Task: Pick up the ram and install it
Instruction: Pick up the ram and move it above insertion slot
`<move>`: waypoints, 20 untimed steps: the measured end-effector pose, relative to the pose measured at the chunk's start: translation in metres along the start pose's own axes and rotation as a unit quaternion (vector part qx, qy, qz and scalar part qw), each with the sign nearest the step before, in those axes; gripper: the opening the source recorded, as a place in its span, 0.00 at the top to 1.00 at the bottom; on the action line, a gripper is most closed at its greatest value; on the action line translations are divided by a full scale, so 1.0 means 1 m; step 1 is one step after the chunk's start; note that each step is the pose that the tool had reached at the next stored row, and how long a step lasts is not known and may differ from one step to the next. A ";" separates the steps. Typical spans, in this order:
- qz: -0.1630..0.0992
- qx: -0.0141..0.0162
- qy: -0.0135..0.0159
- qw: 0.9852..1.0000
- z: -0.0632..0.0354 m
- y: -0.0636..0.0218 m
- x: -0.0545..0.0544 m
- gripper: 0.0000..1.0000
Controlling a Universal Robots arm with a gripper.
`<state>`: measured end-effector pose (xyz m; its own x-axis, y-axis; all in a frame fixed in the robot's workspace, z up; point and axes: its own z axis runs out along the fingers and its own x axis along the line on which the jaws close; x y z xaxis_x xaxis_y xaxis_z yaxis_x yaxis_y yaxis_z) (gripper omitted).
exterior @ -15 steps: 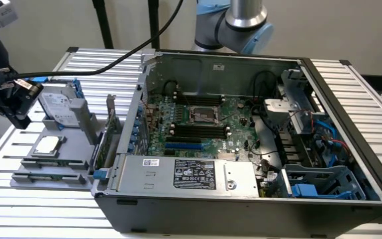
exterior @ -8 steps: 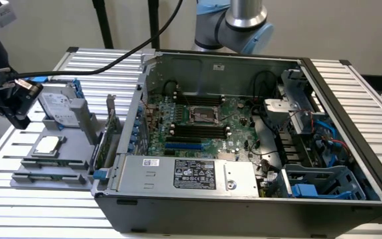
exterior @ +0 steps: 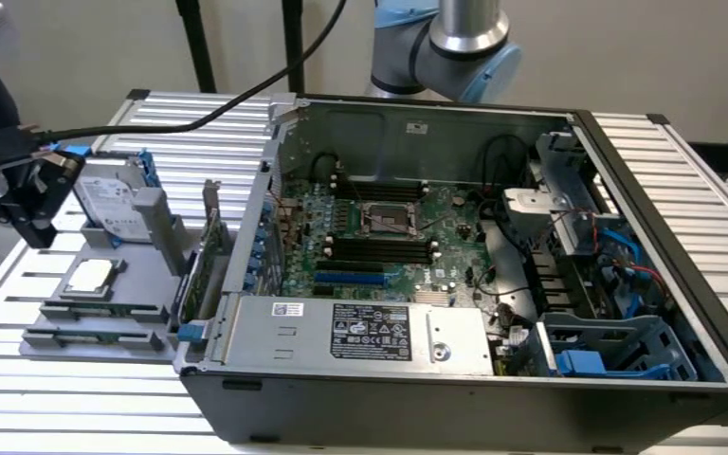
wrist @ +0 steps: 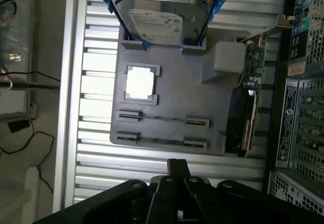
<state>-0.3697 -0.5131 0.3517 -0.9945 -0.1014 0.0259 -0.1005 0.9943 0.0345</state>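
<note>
The ram shows as thin dark sticks standing on edge between grey end holders (wrist: 162, 118) on a grey parts tray (wrist: 172, 97); a second one lies parallel (wrist: 162, 142). In the exterior view they sit at the tray's near end (exterior: 102, 310). My gripper (wrist: 177, 164) hovers above the slatted table just off the tray's edge nearest the sticks, fingers pressed together with nothing between them. In the exterior view the gripper (exterior: 35, 223) hangs at the far left, beside the tray. The motherboard's long black memory slots (exterior: 377, 248) lie inside the open computer case (exterior: 465, 379).
On the tray also rest a silver hard drive in blue brackets (wrist: 159, 24), a square silver processor chip (wrist: 139, 82) and a green expansion card standing on edge (wrist: 250, 107). The case's metal wall (wrist: 293, 107) rises beside the tray. A black cable (exterior: 149, 128) runs to the wrist.
</note>
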 end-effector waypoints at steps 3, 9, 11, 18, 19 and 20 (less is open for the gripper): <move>-0.027 0.001 0.001 1.000 0.0009 -0.0001 0.000 0.89; -0.082 0.002 0.003 0.997 0.0030 -0.0001 0.000 0.89; -0.100 0.003 0.003 0.995 0.0038 -0.0002 0.000 0.89; -0.162 0.004 0.006 0.987 0.0076 -0.0003 0.000 0.89; -0.172 0.004 0.006 0.985 0.0084 -0.0003 0.000 0.89; -0.181 0.005 0.006 0.983 0.0090 -0.0003 0.000 0.89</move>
<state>-0.3697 -0.5131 0.3427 -0.8932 -0.4488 0.0260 -0.4479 0.8934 0.0344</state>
